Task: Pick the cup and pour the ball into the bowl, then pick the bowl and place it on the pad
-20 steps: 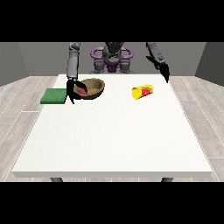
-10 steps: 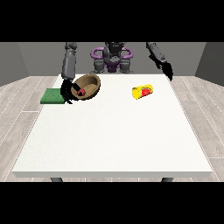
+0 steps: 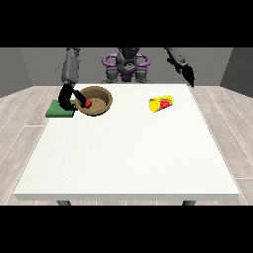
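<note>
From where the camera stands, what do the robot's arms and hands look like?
Both arms are slim grey tubes, rounded at the shoulders. Each ends in a black robot hand: one at the view's left, one at the view's right. Purple rings sit on the grey torso between them. No cables or markings are visible.

Bowl (image 3: 96,101) lifted, tilted, nearer pad (image 3: 60,109).

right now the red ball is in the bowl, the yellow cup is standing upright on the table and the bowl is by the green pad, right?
Not quite. The front view shows the yellow cup lying on its side on the table, not standing upright. The rest holds: the red ball is in the bowl, and the bowl is by the green pad.
</note>
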Available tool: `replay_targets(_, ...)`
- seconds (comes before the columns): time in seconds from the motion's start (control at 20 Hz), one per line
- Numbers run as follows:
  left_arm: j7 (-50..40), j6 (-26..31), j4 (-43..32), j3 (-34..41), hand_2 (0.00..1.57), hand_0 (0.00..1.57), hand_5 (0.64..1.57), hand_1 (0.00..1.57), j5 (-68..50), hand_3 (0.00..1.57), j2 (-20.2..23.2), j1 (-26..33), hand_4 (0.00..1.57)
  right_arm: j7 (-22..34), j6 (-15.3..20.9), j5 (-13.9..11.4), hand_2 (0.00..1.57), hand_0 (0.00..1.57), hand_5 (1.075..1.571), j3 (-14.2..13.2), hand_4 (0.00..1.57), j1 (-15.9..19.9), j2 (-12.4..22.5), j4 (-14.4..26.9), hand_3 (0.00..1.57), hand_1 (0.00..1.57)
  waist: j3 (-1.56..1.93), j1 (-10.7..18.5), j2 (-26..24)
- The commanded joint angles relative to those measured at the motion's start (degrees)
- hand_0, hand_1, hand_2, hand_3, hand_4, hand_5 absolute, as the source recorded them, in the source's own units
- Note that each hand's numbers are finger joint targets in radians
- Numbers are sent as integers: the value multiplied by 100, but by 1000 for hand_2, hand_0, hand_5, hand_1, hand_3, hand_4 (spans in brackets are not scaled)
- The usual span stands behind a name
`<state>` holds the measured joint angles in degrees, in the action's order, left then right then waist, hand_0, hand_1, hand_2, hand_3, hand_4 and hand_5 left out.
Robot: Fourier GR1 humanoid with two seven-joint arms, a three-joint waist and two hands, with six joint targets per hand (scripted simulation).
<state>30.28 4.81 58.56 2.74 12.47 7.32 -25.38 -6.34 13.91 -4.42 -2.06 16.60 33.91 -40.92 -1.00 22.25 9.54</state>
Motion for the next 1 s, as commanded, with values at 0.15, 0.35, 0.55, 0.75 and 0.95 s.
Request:
replay_targets(0.15, 61, -295, -673, 304, 0, 0, 729, 0, -61, 0, -38, 381, 0, 1357, -1260, -868, 1571, 1571, 1571, 786, 1571, 215, 1764, -782, 1571, 1571, 53, -863, -832)
replay_targets(0.35, 423, -377, -943, 585, 0, 0, 719, 0, -217, 0, 72, 675, 0, 1901, -1963, -1043, 1571, 1571, 1554, 1058, 1571, 668, 1841, -1533, 1571, 1571, 85, -1306, -987)
replay_targets(0.55, 647, -462, -1179, 1010, 0, 0, 718, 0, -374, 0, 523, 416, 0, 2090, -2126, -1204, 1571, 1571, 1554, 921, 1571, 1123, 1610, -1859, 1571, 1571, 95, -1689, -552)
replay_targets(0.75, 1121, 19, -980, 1332, 0, 0, 670, 0, -722, 0, 1047, 526, 0, 1300, -1538, -1163, 1571, 1571, 1534, 396, 1571, 835, 1576, -1017, 1470, 1571, 102, -1514, -85)
replay_targets(0.95, 1961, 288, -1120, 1738, 0, 0, 1136, 0, -1058, 0, 1373, 531, 465, 546, -959, -1113, 1571, 1571, 1569, -98, 1530, 954, 1678, -536, 1541, 1571, 101, -1468, 860)
